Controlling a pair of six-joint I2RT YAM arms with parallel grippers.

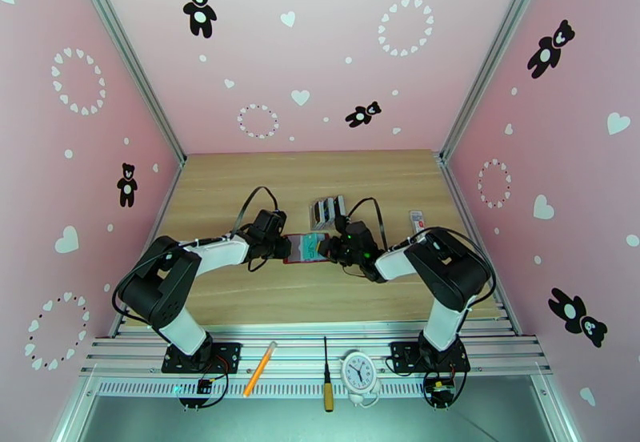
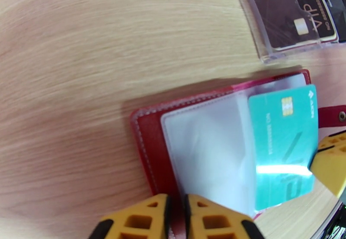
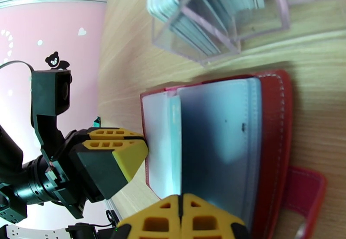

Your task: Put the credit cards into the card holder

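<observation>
The card holder point(image 2: 149, 149) lies open on the desk point(image 1: 240, 187) between my two arms, its clear pockets facing up. My left fingers point(image 2: 160, 214) are almost together on its red cover at the 9 o'clock edge, pinching it down. My right fingers point(image 3: 194, 216) are pressed together on the teal card point(image 2: 281, 149), coming in from the holder's 3 o'clock side. The card lies over the pocket pages with its inner edge between them, but a good part of it stands tilted up above the open cover. I judge this first card as partly fed and not seated. I cannot tell whether any other pocket is already filled. More work is left: the clear slotted stand point(image 1: 328, 210), just beside the holder at 1 o'clock, has more cards standing in it, a dark VIP card point(image 2: 294, 10) among them. The floppy pocket pages are what could catch the card's corner, and the stand sits close to my right wrist. A small pale thing point(image 1: 416, 221) that I can't make out lies well off at 2 o'clock. At 6 o'clock, on the near rail, lie an orange pencil point(image 1: 260, 367), a screwdriver point(image 1: 326, 383) and a little clock point(image 1: 359, 371), out of the way.
</observation>
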